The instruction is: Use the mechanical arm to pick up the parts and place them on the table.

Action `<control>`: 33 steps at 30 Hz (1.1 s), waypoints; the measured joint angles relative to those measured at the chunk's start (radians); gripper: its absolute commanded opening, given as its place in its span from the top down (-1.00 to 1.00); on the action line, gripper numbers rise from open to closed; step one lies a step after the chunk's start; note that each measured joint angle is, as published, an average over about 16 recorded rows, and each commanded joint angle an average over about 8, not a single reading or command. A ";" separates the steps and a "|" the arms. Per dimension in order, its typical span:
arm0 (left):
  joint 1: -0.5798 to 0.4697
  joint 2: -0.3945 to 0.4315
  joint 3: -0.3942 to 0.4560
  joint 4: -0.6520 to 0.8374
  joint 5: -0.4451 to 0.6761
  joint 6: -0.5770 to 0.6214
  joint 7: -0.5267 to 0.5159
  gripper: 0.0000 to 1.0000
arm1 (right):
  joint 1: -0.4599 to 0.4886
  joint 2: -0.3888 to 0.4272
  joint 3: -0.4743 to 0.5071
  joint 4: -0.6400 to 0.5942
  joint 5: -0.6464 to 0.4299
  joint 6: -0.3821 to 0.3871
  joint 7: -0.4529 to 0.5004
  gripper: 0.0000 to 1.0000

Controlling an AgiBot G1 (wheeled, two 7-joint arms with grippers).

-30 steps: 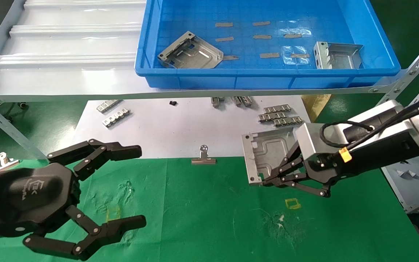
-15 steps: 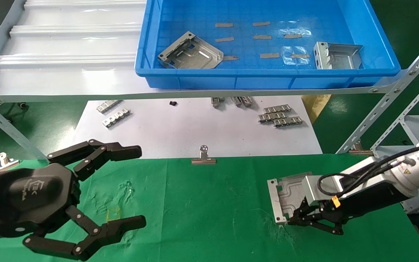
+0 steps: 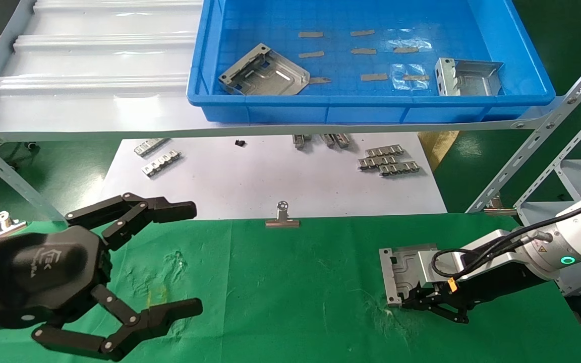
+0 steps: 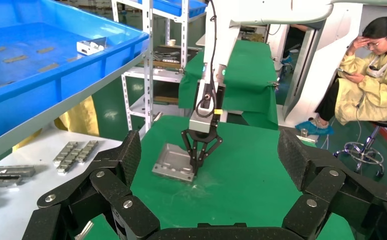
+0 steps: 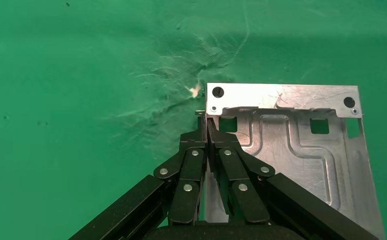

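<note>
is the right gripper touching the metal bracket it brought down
Touching. In the right wrist view the right gripper has its fingertips pinched shut on a side edge of the bracket.

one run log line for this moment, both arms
right gripper: shut on part, low at green table | left gripper: open, idle | blue bin: two parts inside

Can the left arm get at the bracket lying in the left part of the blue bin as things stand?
Probably yes. The left gripper is open and holds nothing, and the bracket lies uncovered in the open-topped blue bin. Only the bin's front wall must be cleared. The right gripper is busy far off.
</note>
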 measured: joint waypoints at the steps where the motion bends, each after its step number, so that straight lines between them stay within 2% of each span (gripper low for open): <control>1: 0.000 0.000 0.000 0.000 0.000 0.000 0.000 -1.00 | 0.000 -0.006 -0.001 -0.011 -0.002 0.001 -0.007 0.33; 5: 0.000 0.000 0.000 0.000 0.000 0.000 0.000 -1.00 | 0.001 -0.027 -0.006 -0.051 -0.011 0.005 -0.035 -0.67; 6: 0.000 0.000 0.000 0.000 0.000 0.000 0.000 -1.00 | 0.002 -0.032 -0.008 -0.060 -0.014 0.007 -0.042 -0.88; 7: 0.000 0.000 0.000 0.000 0.000 0.000 0.000 -1.00 | 0.002 -0.037 -0.009 -0.068 -0.017 0.008 -0.048 -1.00; 18: 0.000 0.000 0.000 0.000 0.000 0.000 0.000 -1.00 | 0.034 -0.062 0.005 -0.132 0.003 -0.034 -0.072 -1.00; 27: 0.000 0.000 0.000 0.000 0.000 0.000 0.000 -1.00 | 0.062 -0.043 0.091 -0.154 0.136 -0.120 -0.018 -1.00; 33: 0.000 0.000 0.000 0.000 0.000 0.000 0.000 -1.00 | 0.063 -0.029 0.142 -0.152 0.219 -0.147 0.017 -1.00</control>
